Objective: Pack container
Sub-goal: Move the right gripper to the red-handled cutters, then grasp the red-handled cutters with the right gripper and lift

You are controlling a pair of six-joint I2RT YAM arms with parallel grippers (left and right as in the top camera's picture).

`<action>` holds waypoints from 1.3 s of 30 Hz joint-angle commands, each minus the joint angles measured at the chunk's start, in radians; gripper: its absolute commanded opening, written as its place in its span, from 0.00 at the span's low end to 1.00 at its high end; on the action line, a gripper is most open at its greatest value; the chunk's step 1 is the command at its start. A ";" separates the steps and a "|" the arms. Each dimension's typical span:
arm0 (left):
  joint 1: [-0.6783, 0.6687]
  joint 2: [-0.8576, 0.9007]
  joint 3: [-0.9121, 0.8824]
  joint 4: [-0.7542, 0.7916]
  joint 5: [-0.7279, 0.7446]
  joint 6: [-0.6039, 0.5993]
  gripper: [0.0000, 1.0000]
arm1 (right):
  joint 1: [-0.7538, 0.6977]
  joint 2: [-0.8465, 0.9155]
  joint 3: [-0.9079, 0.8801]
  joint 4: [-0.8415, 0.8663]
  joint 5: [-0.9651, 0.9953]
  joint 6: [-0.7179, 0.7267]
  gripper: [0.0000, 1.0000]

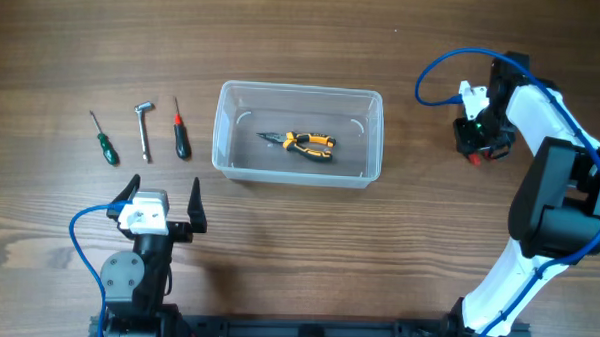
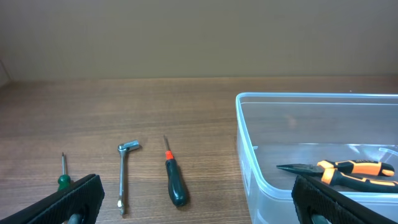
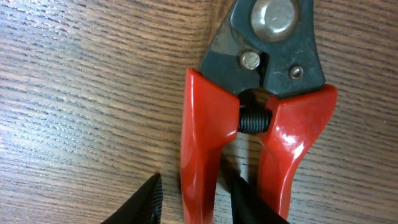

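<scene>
One in: orange-handled pliers [image 1: 299,142] lie in the clear plastic rectangular tub [image 1: 301,86], mid-desk toward the far edge. Green screwdriver [image 1: 104,140], steel L-wrench [image 1: 144,130] and black-red screwdriver [image 1: 180,134] wait at its left. My left gripper [image 1: 164,188] hangs apart by the front edge. My right gripper [image 3: 199,202] straddles, unclamped, one handle of the red-handled cutter [image 3: 205,124] near the right edge, blades cropped.

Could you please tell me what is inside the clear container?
One pair of orange-and-black pliers lies on the floor of the container. Nothing else shows inside; only the floor patch beneath the pliers is covered.
</scene>
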 commanded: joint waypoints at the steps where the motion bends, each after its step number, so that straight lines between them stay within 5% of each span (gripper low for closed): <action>1: 0.008 -0.007 -0.005 0.002 0.015 0.011 1.00 | 0.000 0.051 -0.014 0.017 -0.013 -0.009 0.36; 5: 0.008 -0.007 -0.005 0.002 0.015 0.011 1.00 | 0.000 0.051 -0.014 0.018 -0.012 -0.009 0.33; 12: 0.008 -0.007 -0.005 0.002 0.015 0.011 1.00 | 0.000 0.051 -0.014 0.012 -0.012 -0.006 0.10; 18: 0.008 -0.007 -0.005 0.002 0.015 0.011 1.00 | 0.003 0.042 0.005 0.002 -0.012 0.031 0.08; 30: 0.008 -0.007 -0.005 0.002 0.015 0.011 1.00 | 0.075 0.029 0.510 -0.259 -0.159 0.051 0.05; 39: 0.008 -0.007 -0.005 0.002 0.015 0.011 1.00 | 0.316 0.010 0.713 -0.325 -0.196 0.036 0.04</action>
